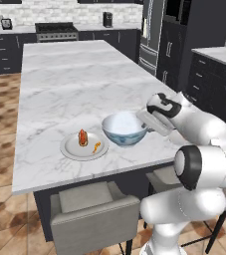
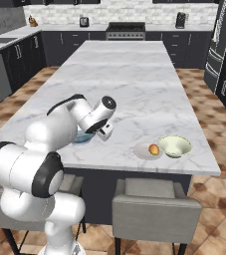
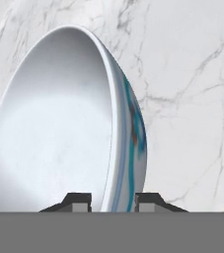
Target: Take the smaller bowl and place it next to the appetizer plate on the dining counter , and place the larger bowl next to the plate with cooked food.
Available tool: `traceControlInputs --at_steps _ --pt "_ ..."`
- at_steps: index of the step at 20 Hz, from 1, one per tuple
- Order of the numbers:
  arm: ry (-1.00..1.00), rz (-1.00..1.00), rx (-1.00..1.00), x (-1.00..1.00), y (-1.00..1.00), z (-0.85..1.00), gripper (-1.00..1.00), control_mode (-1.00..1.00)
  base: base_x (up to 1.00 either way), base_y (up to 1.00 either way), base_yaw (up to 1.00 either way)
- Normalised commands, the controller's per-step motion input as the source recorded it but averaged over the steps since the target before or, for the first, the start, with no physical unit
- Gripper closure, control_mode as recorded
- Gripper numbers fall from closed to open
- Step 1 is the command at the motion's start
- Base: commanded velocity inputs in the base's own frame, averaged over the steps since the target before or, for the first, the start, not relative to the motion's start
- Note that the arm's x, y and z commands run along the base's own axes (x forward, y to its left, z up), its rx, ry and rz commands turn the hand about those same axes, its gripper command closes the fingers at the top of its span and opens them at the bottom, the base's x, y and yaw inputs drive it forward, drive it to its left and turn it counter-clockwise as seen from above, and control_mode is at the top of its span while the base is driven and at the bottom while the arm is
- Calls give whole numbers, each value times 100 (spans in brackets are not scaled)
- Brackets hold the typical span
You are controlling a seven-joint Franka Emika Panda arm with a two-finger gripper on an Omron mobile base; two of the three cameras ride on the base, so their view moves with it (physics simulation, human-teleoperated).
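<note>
1. In your right base view the arm hides most of the big bowl (image 2: pixel 83 137); you see just a blue-white edge of it. The gripper (image 2: pixel 106 133) is half hidden there too.
2. In your left base view the gripper (image 1: pixel 148 123) is at the big bowl's (image 1: pixel 125 129) right rim, but its finger tips are too small to make out.
3. Your hand view makes it plain: one finger tip (image 3: pixel 79 201) is inside the big bowl (image 3: pixel 69 123) and one is outside, with the rim pinched between them. The gripper (image 3: pixel 112 202) is closed on the bowl.
4. Count: two bowls, two plates, one island counter (image 1: pixel 74 79).
5. The big bowl is at the near edge of the island, just right of the food plate (image 1: pixel 84 146). You cannot tell if they touch. That plate has two pieces of food.
6. Your right base view alone shows the small green bowl (image 2: pixel 174 146) against the second plate (image 2: pixel 148 151) with one orange piece, at the island's near right corner.
</note>
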Motion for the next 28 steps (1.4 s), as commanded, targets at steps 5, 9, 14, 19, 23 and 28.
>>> traceControlInputs --at_steps 5,9,14,19,23,28 --pt "0 0 5 40 -12 -26 100 -100 0 0 0" --pt "0 0 0 25 0 -13 100 -100 0 0 0" --pt "0 0 0 11 0 -29 100 -100 0 0 0" --pt "-5 0 0 17 0 -25 100 -100 0 0 0" --pt "-11 0 0 40 0 -11 100 -100 0 0 0" --pt "-3 0 -1 26 0 -8 100 -100 0 0 0"
